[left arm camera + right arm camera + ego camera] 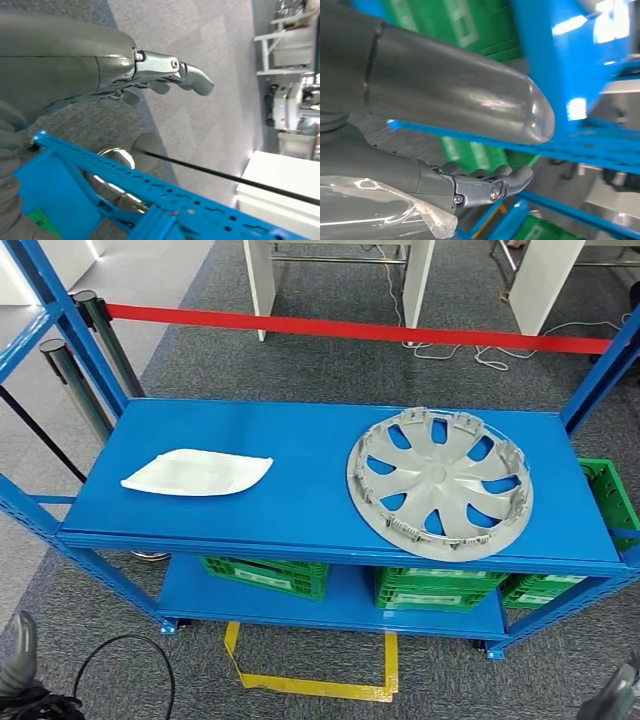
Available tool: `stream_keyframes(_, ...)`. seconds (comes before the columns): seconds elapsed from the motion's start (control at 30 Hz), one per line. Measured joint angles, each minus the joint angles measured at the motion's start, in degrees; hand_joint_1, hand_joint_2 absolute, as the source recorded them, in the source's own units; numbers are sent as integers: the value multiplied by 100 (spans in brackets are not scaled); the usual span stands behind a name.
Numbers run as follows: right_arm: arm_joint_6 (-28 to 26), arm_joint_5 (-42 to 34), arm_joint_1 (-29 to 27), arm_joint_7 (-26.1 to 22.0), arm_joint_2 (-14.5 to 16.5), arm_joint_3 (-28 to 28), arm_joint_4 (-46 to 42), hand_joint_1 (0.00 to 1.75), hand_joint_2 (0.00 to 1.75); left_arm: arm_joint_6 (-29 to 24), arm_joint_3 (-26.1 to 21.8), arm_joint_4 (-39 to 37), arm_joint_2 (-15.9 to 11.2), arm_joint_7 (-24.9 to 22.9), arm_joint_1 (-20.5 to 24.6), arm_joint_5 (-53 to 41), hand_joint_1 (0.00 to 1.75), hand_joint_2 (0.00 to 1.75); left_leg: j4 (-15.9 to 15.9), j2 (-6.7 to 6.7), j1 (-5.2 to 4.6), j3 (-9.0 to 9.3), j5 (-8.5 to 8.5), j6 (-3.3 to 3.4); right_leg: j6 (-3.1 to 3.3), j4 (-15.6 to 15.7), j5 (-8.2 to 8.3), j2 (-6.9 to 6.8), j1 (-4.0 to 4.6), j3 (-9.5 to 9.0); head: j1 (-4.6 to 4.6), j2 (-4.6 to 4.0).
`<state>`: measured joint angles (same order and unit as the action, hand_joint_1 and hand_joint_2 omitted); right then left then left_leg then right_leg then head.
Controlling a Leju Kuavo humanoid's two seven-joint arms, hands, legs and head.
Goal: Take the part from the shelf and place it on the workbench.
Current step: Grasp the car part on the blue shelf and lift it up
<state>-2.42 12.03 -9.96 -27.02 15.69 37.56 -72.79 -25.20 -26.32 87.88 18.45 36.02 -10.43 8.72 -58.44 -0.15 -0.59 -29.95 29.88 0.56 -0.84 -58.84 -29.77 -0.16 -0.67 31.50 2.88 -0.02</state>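
So nothing's been picked up yet: the hubcap (439, 483) sits flat on the blue shelf (302, 490), right side, beside a white plastic part (198, 472). Left hand (166, 75) and right hand (486, 182) are held low, fingers loosely extended, empty. The rim near the front edge is probably best grabbed; plenty of room above.

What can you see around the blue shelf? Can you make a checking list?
Surface: blue shelf, top level flat.
Job's things: grey wheel cover on the top level's right; white part on its left.
Clutter: green crates on the lower level.
Hands: left hand and right hand hold nothing.
Cables: black cable on the carpet; white cable behind.
Surroundings: red barrier tape, yellow floor marking, white tables.
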Motion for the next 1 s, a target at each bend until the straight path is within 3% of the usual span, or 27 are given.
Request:
stream_keyframes(0.4, -285, 1294, 413, 261, -19, 1222, 1681, 0, 0, -167, 63, 786, 71, 117, -218, -2, 0, 175, 0, 0, 0, 0, 0, 0, 0, 0, 0, 0, 0, 1, -1, 0)
stream_keyframes(1.0, -444, 3200, 977, 1880, -184, 2680, 4339, 0, 0, -316, 334, 1697, 126, 229, -403, -121, 0, 175, 1, 0, 1, 0, 0, 0, 0, 0, 0, 0, 1, 0, 0, 0)
